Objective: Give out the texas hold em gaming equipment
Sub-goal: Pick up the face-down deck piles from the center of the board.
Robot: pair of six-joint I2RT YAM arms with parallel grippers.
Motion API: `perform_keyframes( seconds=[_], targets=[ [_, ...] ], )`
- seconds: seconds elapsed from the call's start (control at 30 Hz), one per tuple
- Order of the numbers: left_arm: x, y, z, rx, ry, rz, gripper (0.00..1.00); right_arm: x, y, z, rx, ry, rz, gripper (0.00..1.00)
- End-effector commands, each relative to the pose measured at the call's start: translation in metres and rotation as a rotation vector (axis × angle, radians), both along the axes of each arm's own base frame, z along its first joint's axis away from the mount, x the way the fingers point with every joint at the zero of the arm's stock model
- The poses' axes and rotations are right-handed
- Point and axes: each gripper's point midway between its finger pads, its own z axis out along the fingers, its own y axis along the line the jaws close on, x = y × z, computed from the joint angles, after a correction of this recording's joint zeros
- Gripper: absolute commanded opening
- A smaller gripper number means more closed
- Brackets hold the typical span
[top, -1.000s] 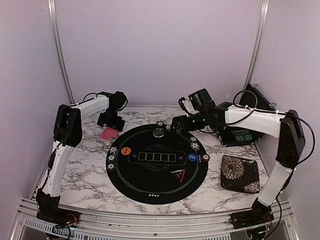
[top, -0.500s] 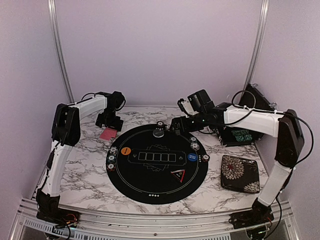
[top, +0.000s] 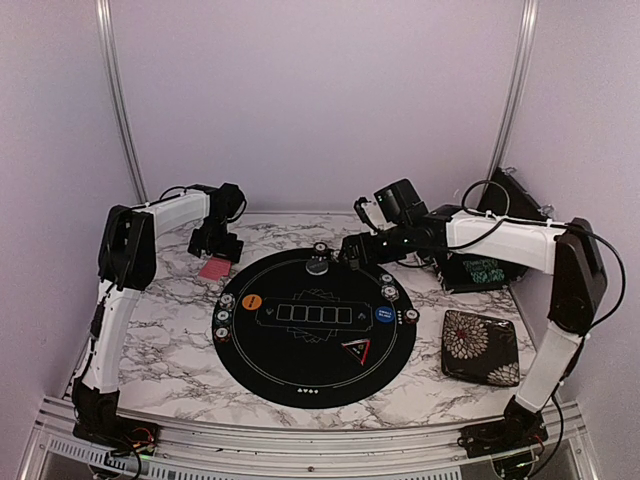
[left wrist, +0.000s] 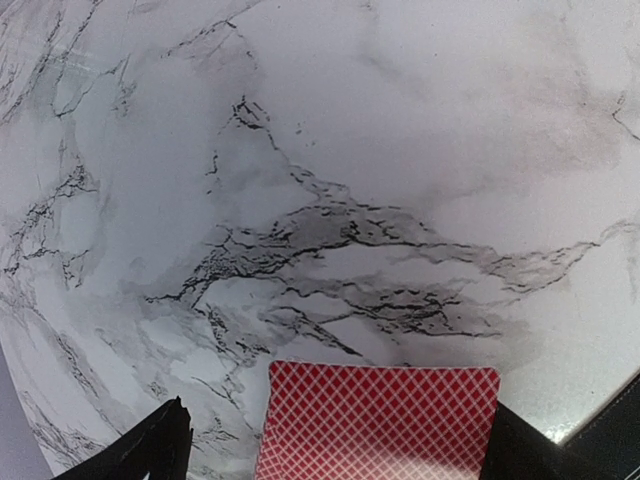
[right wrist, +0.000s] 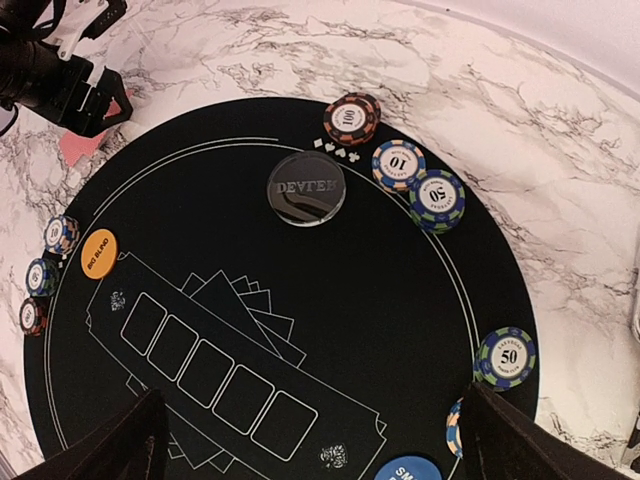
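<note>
So the left gripper (left wrist: 335, 440) is hanging just over the red-backed cards (left wrist: 378, 420) with its jaws spread wide and nothing in them, one finger on either side. The cards lie flat on the marble table (left wrist: 330, 150), just off the far-left edge of the mat (top: 300, 375), and I can't tell how many there are. The right gripper (right wrist: 312, 420) is let go and empty too, hovering over the far part of the mat near the dealer puck (right wrist: 306, 187). My read is that chips and buttons look sorted already. Chip stacks (right wrist: 399, 164) sit along the far rim, with more on the left rim (right wrist: 40, 277) and the right. The orange button (right wrist: 99, 253) is on the left, the blue button (top: 384, 316) on the right, and the triangle marker (top: 358, 350) nearer in. The five printed card boxes (right wrist: 205, 375) in the middle are bare, so I'd say dealing the cards is the step in hand. Next the left arm would need to drop down and pinch the cards, and that's fiddly. They're thin and flat on marble, so the fingers have to reach the surface and squeeze the edges square. In the way: the left-rim chips sit between the cards and the boxes, so any carry should go over them, and the right arm stretches across the far side. There's also a floral case (top: 481, 346) near right and a dark box (top: 478, 268) far right, both well apart from the cards.
</note>
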Motion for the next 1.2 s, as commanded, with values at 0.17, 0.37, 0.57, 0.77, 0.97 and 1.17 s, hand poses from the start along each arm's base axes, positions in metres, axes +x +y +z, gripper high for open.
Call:
perform_keyframes(
  seconds=[0.17, 0.37, 0.57, 0.77, 0.97, 1.17],
  targets=[
    [-0.016, 0.01, -0.001, -0.004, 0.054, -0.005, 0.99, 0.01, 0.005, 0.016, 0.03, -0.032, 0.003, 0.98],
    [-0.023, 0.012, -0.003, -0.031, 0.082, -0.022, 0.99, 0.011, 0.005, 0.015, 0.028, -0.03, 0.004, 0.98],
    [-0.028, 0.011, -0.004, -0.055, 0.105, -0.043, 0.99, 0.01, 0.005, 0.014, 0.029, -0.026, 0.003, 0.98],
    [-0.032, 0.008, -0.008, -0.112, 0.138, -0.073, 0.99, 0.009, 0.004, 0.013, 0.025, -0.023, 0.002, 0.99],
    [-0.037, 0.006, -0.014, -0.177, 0.175, -0.103, 0.99, 0.008, 0.004, 0.01, 0.019, -0.018, 0.008, 0.98],
    [-0.043, 0.011, -0.019, -0.209, 0.211, -0.106, 0.99, 0.008, 0.005, 0.009, 0.018, -0.015, 0.013, 0.98]
  ],
)
